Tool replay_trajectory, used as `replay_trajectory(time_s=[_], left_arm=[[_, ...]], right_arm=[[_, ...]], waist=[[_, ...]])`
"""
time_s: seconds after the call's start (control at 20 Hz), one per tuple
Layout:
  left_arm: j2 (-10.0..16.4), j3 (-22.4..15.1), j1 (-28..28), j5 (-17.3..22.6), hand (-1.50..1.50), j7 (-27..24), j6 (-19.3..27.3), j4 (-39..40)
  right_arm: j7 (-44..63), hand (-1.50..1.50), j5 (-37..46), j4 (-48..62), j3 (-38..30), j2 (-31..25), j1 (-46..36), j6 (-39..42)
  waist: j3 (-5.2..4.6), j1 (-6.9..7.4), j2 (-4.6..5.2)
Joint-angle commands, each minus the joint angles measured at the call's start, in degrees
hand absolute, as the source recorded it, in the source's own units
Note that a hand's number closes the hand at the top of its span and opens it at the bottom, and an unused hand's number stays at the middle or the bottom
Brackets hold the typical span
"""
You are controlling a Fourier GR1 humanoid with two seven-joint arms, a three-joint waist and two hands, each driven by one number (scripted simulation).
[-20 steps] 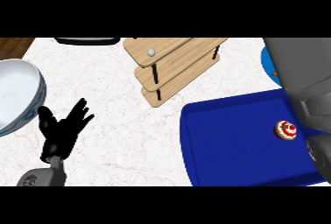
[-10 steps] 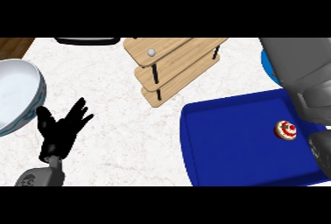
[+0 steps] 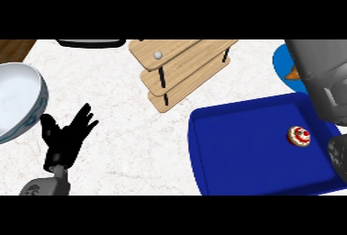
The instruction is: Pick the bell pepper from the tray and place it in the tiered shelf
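Left robot hand (image 3: pixel 66 135): open, resting.
Right robot hand (image 3: pixel 338 155): cannot tell its state; beside bell pepper (image 3: pixel 299 136).
Advice: centre over it on the tray (image 3: pixel 230 156) before closing.

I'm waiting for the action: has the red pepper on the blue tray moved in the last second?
No. The bell pepper sits at the same spot, near the right edge of the blue tray.

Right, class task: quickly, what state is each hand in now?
Left hand: open, holding nothing.
Right hand: cut off by the right edge, cannot be told.
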Motion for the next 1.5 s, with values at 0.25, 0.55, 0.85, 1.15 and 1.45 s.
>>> replay_trajectory(time_s=[0.25,0.55,0.85,1.15,1.45], left_arm=[[-1.15,-0.95,0.52,-0.82,0.0,1.33,0.5,1.53],[1.22,0.71,-0.14,0.88,0.0,3.9,-1.05,-0.72],[1.25,-0.19,-0.56,0.85,0.0,6.07,-1.42,-2.54],[-1.01,-1.51,-1.07,-0.4,0.0,4.29,-0.24,-1.19],[2.0,1.55,-1.78,0.92,0.0,1.75,-2.76,2.14]], right_arm=[[5.41,-1.5,-11.18,4.64,-11.6,-1.81,-3.43,1.21],[8.68,-1.5,-14.11,5.95,-15.74,-6.18,-3.53,-4.29],[9.27,-1.5,-12.51,6.52,-16.02,-11.51,-2.8,-11.79],[10.89,-1.5,-15.39,9.37,-20.03,-21.22,-0.37,-8.17],[9.2,-1.5,-17.6,10.87,-22.02,-27.06,2.95,1.17]], waist=[[-0.28,0.29,0.38],[-0.27,0.54,0.49],[-0.26,1.2,0.71],[-0.22,1.8,1.51],[-0.2,2.01,1.83]])
